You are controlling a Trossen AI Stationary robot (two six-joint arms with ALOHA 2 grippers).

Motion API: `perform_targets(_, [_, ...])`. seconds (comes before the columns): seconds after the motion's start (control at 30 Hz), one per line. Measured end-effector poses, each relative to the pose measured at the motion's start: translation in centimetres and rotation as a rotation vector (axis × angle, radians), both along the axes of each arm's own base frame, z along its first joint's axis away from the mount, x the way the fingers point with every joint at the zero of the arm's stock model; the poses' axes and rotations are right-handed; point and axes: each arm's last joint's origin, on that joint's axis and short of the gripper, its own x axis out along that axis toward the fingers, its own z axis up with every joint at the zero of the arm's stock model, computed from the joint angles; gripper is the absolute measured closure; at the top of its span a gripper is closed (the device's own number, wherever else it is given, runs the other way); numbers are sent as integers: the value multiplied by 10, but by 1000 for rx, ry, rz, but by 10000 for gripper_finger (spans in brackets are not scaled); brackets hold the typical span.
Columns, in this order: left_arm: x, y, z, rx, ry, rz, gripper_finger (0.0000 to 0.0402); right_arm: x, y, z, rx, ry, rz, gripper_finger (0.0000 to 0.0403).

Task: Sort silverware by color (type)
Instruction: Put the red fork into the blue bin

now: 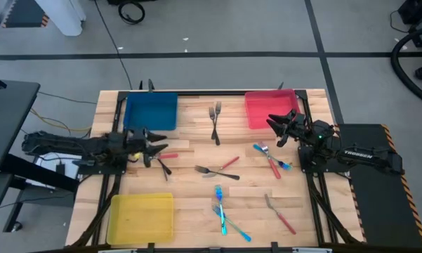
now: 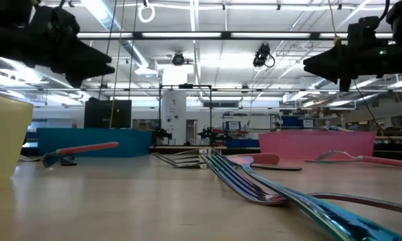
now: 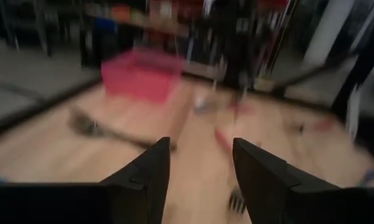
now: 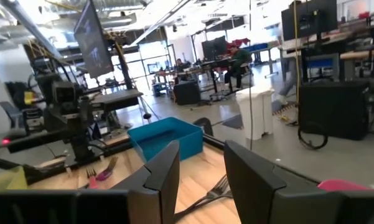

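On the left side of the wooden table (image 1: 196, 204), the left gripper (image 1: 156, 145) hangs well above the boards, between the blue tray (image 1: 152, 111) behind it and the yellow tray (image 1: 140, 216) at the near left corner. In its wrist view its two dark fingers (image 3: 152, 171) stand spread with nothing between them. Below its tips lie a red-handled utensil (image 1: 167, 156) and a dark fork (image 1: 163, 166).

Toward the middle, a pair of grey forks (image 1: 215, 121) lies near the back edge between the blue tray and the red tray (image 1: 269, 109). In front of them a dark fork (image 1: 216, 173) lies crossed with a red-handled piece (image 1: 229, 164). Nearer the front edge, several shiny blue utensils (image 1: 222, 209) lie in a loose cluster.

To the right, a blue utensil and a red-handled one (image 1: 272, 161) lie crossed just in front of the red tray, and a red-handled fork (image 1: 279, 214) lies alone near the front right.

The right gripper (image 1: 278, 125) hovers over the near edge of the red tray, its fingers (image 4: 163, 171) parted and holding nothing. None of the silverware lies in any tray.
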Motion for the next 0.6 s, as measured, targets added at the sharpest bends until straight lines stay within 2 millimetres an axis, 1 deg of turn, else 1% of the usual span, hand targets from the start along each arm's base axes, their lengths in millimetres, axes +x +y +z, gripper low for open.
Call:
perform_targets(0.07, [4, -3, 0, -16, 124, -13, 230, 0, 0, 0, -10, 3, -2, 268])
perform_targets(0.13, [9, -6, 3, -48, 202, -25, 230, 0, 0, 0, -11, 4, -2, 269])
perform_targets(0.27, [19, -15, 7, -51, 313, -93, 230, 0, 0, 0, -6, 2, -1, 268])
perform_targets(0.4, [31, -23, 14, -7, 369, -152, 230, 0, 0, -1, 2, 9, 0, 268])
perform_targets(0.5, [37, -25, 12, 10, 446, -158, 230, 0, 0, -3, 12, 34, 0, 268])
perform_targets(0.6, [39, -25, 7, 23, 508, -154, 230, 1, 0, -6, 19, 56, 0, 268])
